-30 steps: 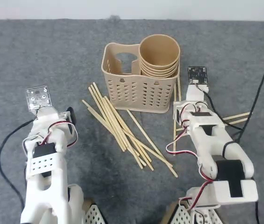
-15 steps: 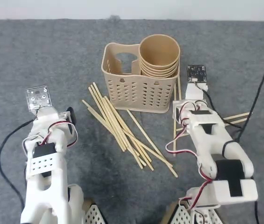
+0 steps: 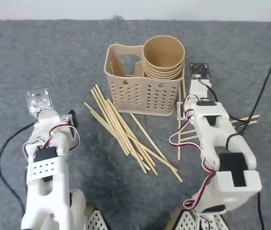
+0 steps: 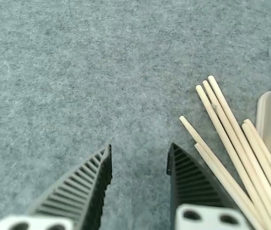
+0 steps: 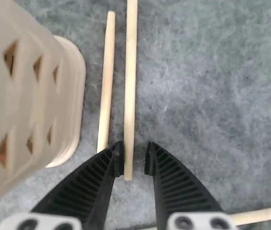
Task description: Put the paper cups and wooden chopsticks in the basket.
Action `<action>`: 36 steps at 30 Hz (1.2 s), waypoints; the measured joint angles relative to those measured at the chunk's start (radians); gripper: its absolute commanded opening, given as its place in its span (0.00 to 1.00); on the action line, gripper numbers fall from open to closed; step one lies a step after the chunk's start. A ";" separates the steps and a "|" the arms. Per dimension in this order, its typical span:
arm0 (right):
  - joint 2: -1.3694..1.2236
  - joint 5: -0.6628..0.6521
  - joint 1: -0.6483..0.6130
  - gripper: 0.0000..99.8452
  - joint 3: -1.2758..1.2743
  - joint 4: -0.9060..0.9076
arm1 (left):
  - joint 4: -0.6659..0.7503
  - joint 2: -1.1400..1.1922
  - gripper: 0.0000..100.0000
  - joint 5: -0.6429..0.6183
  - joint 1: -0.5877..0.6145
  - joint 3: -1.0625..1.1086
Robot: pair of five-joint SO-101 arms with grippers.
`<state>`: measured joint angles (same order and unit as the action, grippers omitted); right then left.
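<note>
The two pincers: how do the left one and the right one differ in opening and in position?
The left pincer stands about half open; the right pincer is open only narrowly. Between its fingers the left pincer has bare carpet, the right pincer the end of one chopstick. The right pincer is close beside the basket; the left pincer is farther from it. Both point down at the carpet.

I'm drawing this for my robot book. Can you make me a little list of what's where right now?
Basket: upright on the grey mat
Paper cups: stacked in one basket compartment
Chopsticks: loose pile on the mat beside the basket
Left gripper: open, over the mat near the pile's tips
Right gripper: open, jaws either side of one chopstick lying next to the basket
Still to do: chopsticks not yet in the basket
</note>
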<state>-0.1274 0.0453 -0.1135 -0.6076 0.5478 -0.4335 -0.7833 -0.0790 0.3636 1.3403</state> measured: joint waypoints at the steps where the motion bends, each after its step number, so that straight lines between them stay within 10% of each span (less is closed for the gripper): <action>1: 0.000 0.000 0.000 0.09 0.000 0.002 | 0.000 0.000 0.18 0.000 -0.009 0.000; 19: 0.000 0.000 0.017 0.01 0.002 0.063 | 0.000 0.000 0.18 0.000 -0.014 0.000; 36: 0.322 -0.069 0.252 0.01 -0.054 0.611 | 0.014 0.000 0.18 0.000 -0.026 0.000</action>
<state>0.1949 -0.0238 0.1381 -0.6613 1.1584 -0.4196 -0.7833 -0.0790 0.3376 1.3403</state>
